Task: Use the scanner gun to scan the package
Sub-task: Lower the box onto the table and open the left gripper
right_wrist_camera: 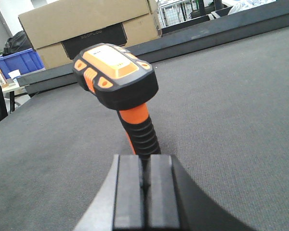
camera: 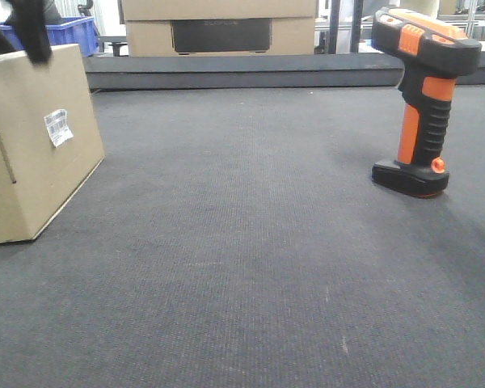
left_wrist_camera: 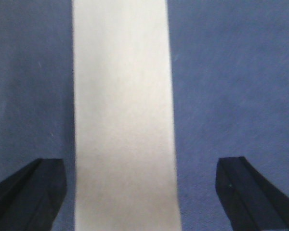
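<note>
While cropped, package, scanner gun upright

My work surface sits in a warehouse or parcel-handling bay, as indicated by the dark grey carpet-like mat, stacked cardboard boxes behind its raised edge, a blue plastic crate, and metal racking beyond.

The package runs off the front view's left edge, and a blurred dark shape, perhaps the left end effector, covers its top corner. In the right wrist view, the scanner gun hides its foot behind the closed fingers.
</note>
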